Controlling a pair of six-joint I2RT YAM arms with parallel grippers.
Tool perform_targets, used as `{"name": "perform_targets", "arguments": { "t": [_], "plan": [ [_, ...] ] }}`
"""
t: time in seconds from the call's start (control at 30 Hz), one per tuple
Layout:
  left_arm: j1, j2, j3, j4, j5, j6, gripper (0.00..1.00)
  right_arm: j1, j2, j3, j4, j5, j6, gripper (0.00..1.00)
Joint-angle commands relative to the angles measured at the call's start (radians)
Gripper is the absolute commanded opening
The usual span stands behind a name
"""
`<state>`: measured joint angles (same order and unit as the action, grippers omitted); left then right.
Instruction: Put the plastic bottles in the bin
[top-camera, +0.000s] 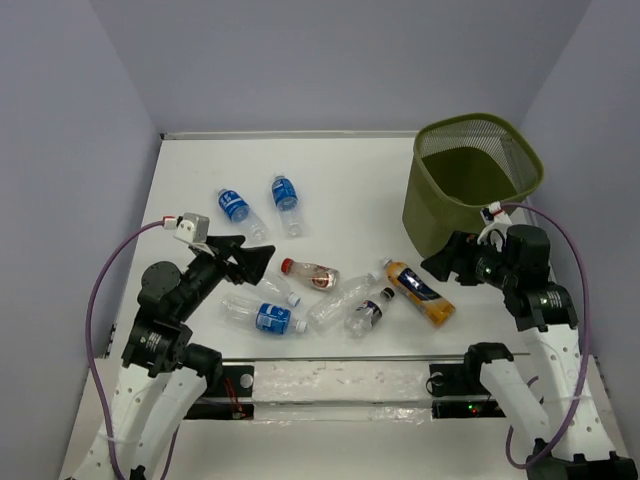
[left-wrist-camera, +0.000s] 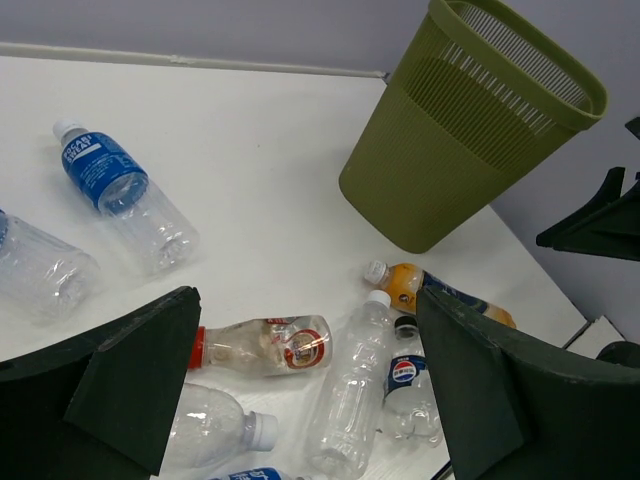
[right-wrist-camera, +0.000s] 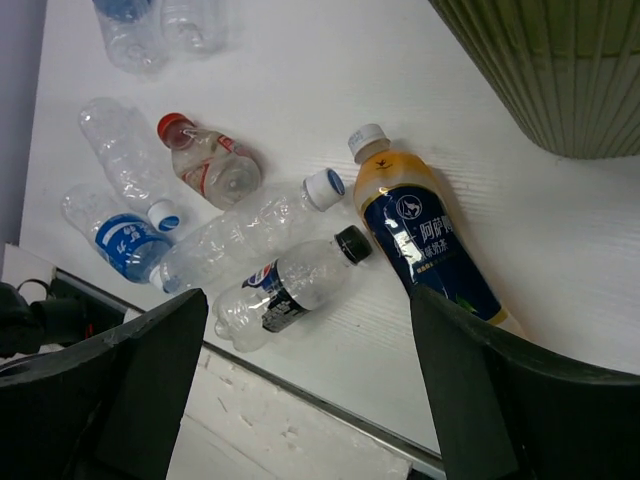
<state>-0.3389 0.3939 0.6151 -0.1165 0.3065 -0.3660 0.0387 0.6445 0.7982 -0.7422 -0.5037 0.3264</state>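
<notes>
Several plastic bottles lie in the middle of the table. A red-capped bottle (top-camera: 310, 273), a label-less clear bottle (top-camera: 340, 302), a black-capped bottle (top-camera: 368, 313) and an orange bottle (top-camera: 420, 290) lie close together. A blue-labelled bottle (top-camera: 265, 316) lies near the front, and two more lie further back (top-camera: 232, 207) (top-camera: 286, 195). The olive-green bin (top-camera: 435, 210) stands upright at the back right and looks empty. My left gripper (top-camera: 258, 260) is open and empty, above and left of the cluster. My right gripper (top-camera: 440, 264) is open and empty, just right of the orange bottle (right-wrist-camera: 420, 235).
The table's front edge, a metal rail (top-camera: 340, 357), runs just behind the arm bases. Grey walls (top-camera: 330, 60) close the table at the back and both sides. The bin wall (right-wrist-camera: 560, 70) rises close above my right gripper.
</notes>
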Motion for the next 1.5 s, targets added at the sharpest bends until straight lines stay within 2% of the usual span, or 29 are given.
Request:
{"name": "perform_targets", "arguments": {
  "t": [0.0,0.1,0.13,0.2,0.3,0.4,0.73,0.83,1.0,1.23,1.33,1.47],
  "plan": [
    [0.005,0.013,0.009,0.034,0.029,0.015,0.99,0.131,0.026,-0.001,0.020,0.151,0.037,0.88],
    [0.006,0.010,0.008,0.031,0.028,0.015,0.99,0.271,0.066,-0.014,0.052,0.310,0.103,0.89],
    [0.005,0.011,0.008,0.031,0.023,0.013,0.99,0.371,0.096,-0.022,0.062,0.370,0.123,0.90],
    [0.005,0.011,0.008,0.028,0.020,0.013,0.99,0.441,0.122,-0.022,0.075,0.549,0.163,0.92],
    [0.003,0.016,0.006,0.029,0.022,0.012,0.99,0.467,0.187,-0.013,0.083,0.666,0.165,0.93],
    [0.001,0.023,0.005,0.028,0.020,0.010,0.99,0.467,0.216,-0.017,0.075,0.721,0.169,0.95],
    [-0.012,0.023,0.008,0.011,-0.033,-0.005,0.99,0.467,0.389,0.038,-0.032,0.748,0.189,0.97],
    [-0.018,0.020,0.008,0.011,-0.033,-0.004,0.99,0.467,0.418,0.032,-0.048,0.711,0.186,0.99],
    [-0.031,0.010,0.008,0.012,-0.035,-0.005,0.99,0.521,0.469,0.025,-0.091,0.738,0.230,1.00],
    [-0.043,-0.007,0.008,0.005,-0.052,-0.007,0.99,0.560,0.564,-0.010,-0.052,0.729,0.276,1.00],
    [-0.051,-0.004,0.009,0.003,-0.053,-0.008,0.99,0.570,0.596,-0.016,-0.049,0.774,0.299,0.98],
    [-0.052,-0.004,0.008,0.001,-0.055,-0.010,0.99,0.579,0.613,-0.025,-0.049,0.789,0.316,0.88]
  ]
}}
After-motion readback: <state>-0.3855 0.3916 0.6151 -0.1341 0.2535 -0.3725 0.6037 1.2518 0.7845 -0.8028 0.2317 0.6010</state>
